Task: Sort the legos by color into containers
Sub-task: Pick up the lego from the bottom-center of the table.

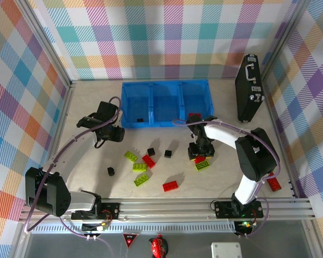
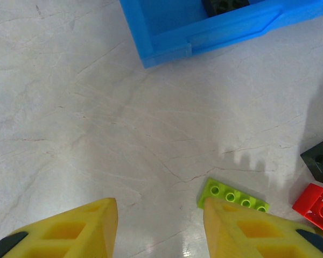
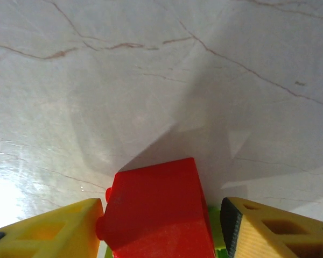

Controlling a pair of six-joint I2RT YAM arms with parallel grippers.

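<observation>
Legos (image 1: 140, 167) are being sorted into the blue tray (image 1: 166, 105), with most of the work left undone.
Across the desk (image 1: 215, 185) about ten are lying loose; one black cube (image 1: 140, 119) is sitting in the tray's left compartment. The left claw (image 2: 160, 207) is being held open and empty, while the right claw (image 3: 161, 204) is being shut, not yet closed, around a red brick (image 3: 159, 220).

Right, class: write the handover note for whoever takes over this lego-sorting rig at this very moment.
Left gripper: open, empty, above the table near the blue tray's left corner.
Right gripper: low, fingers either side of a red brick; grip unclear.
Done: one black cube in the left compartment, a red piece seemingly in the right one.
Left: loose legos, lime, red and black, in front of the tray.
</observation>
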